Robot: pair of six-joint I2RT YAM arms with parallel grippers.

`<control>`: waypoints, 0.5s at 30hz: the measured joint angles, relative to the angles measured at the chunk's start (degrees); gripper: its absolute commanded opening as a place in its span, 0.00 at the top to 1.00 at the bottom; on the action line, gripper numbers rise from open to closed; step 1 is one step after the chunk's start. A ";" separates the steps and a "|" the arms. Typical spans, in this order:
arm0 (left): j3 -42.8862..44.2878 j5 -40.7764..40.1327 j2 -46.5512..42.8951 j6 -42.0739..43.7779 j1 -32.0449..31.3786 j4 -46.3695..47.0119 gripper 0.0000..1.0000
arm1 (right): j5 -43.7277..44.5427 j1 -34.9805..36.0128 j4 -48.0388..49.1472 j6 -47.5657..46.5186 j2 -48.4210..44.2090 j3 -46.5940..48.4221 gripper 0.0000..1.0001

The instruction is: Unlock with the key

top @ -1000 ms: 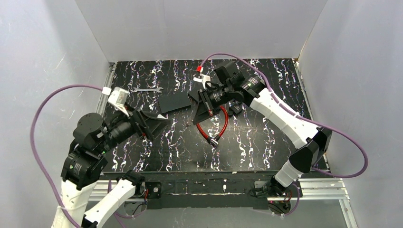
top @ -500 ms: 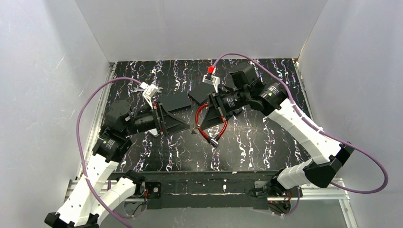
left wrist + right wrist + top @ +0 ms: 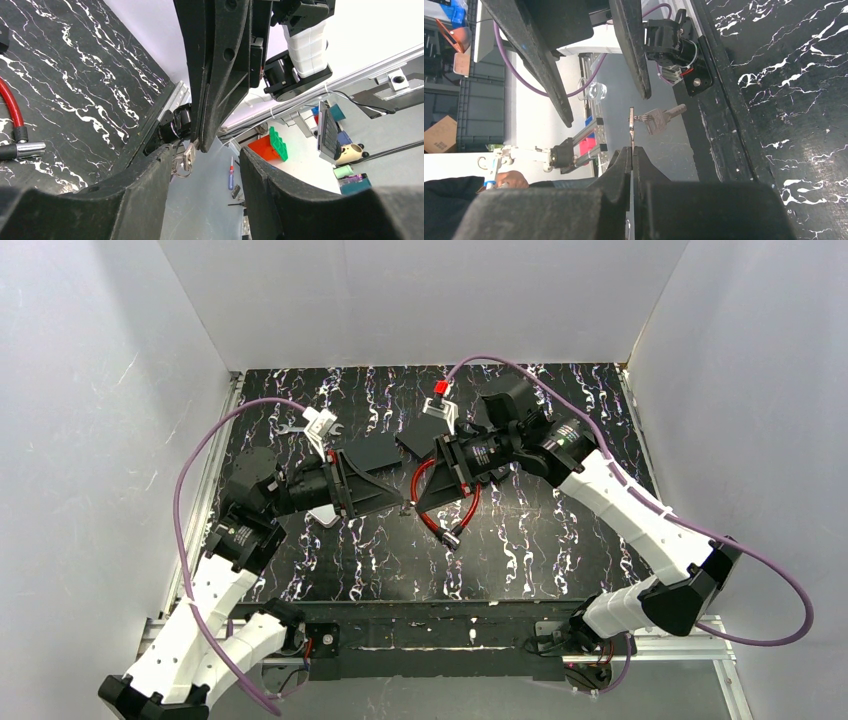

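While the right gripper point(image 3: 632, 150) is clamped tight, its fingertips pinch the tiny silvery metal key point(image 3: 656, 120) by a thin part seen edge-on, so the key sticks out just past the tips, held clear above the black white-veined marbled tabletop point(image 3: 520, 540). Facing it tip to tip, the left gripper point(image 3: 205, 152) stands partly spread, its two black fingers point(image 3: 145, 195) on either side of the key, which hangs nearer one finger; actual contact cannot be told. Below and just beyond the right gripper lies the red cable lock with a silver end point(image 3: 445, 515). Behind the left gripper, near the back wall, rests the flat silver open-ended wrench point(image 3: 296, 428).
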 measured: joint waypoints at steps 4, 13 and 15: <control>-0.12 0.60 0.72 -0.26 -0.48 0.20 0.58 | -0.31 0.00 1.80 1.13 -0.02 -0.72 0.99; -0.21 1.63 1.38 -0.53 -1.00 0.21 0.83 | -1.30 0.00 5.46 2.94 -0.07 -1.03 0.99; -0.24 1.65 1.38 -0.51 -0.99 0.15 0.91 | -1.44 0.02 5.66 3.19 -0.07 -1.03 0.99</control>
